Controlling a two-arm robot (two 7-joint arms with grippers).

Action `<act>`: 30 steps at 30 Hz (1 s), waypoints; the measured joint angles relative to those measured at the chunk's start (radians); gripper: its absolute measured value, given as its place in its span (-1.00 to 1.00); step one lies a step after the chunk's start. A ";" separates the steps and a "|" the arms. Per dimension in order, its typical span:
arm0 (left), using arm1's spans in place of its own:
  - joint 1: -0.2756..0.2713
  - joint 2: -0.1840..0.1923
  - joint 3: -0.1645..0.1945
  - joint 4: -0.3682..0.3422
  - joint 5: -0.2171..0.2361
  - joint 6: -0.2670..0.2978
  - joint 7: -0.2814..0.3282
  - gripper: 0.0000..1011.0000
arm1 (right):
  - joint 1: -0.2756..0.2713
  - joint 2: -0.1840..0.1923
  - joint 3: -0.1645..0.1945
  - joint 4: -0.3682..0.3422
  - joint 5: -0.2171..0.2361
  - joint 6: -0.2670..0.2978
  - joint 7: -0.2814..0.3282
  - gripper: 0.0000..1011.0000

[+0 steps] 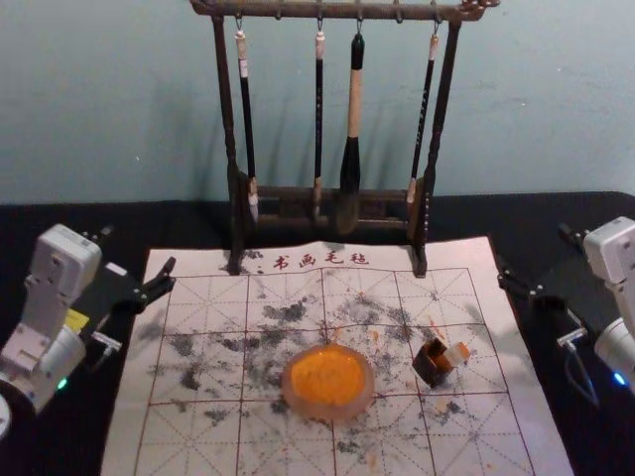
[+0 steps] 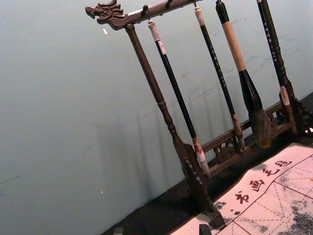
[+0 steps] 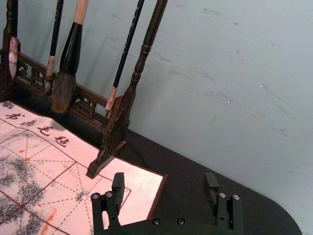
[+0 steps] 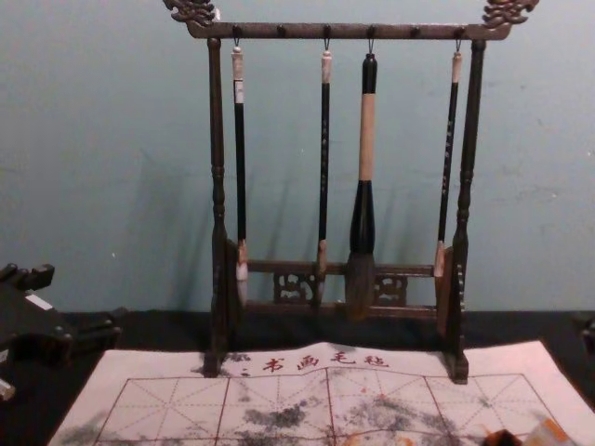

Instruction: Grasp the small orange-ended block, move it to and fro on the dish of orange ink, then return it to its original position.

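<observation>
Behind everything, a pale blue-green wall (image 1: 119,99) is rising above a black table (image 1: 169,223). On the table, a white calligraphy mat (image 1: 198,436) is lying spread out, its red-ruled squares showing grey and orange stains. A dark wooden brush rack (image 1: 337,12) is standing over the mat's far edge, and three slender brushes (image 1: 246,119) and one thick brush (image 1: 354,109) are hanging from its top bar. The round dish of orange ink (image 1: 327,379) is sitting near the middle of the mat in the head view. Toward the robot's right of it, the small orange-ended block (image 1: 455,354) is resting tilted at a little dark holder (image 1: 431,366); whether it is sitting inside or only leaning on the rim, one cannot tell. The left gripper (image 1: 138,250) is hovering by the mat's left edge, its fingers standing apart and holding nothing. The right gripper (image 1: 535,255) is hovering by the opposite edge, well apart from the block; its fingers are spreading wide, with nothing between them.
</observation>
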 joint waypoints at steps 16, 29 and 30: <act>0.000 0.000 0.000 0.000 0.000 0.000 0.000 0.98 | -0.092 0.061 0.084 -0.130 0.064 -0.033 0.122 0.98; 0.000 0.000 0.000 0.000 0.000 0.000 0.000 0.98 | -0.225 0.141 0.116 -0.249 0.200 -0.057 0.339 0.98; 0.000 0.000 0.000 0.000 0.000 0.000 0.000 0.98 | -0.232 0.141 0.116 -0.252 0.215 -0.048 0.357 0.98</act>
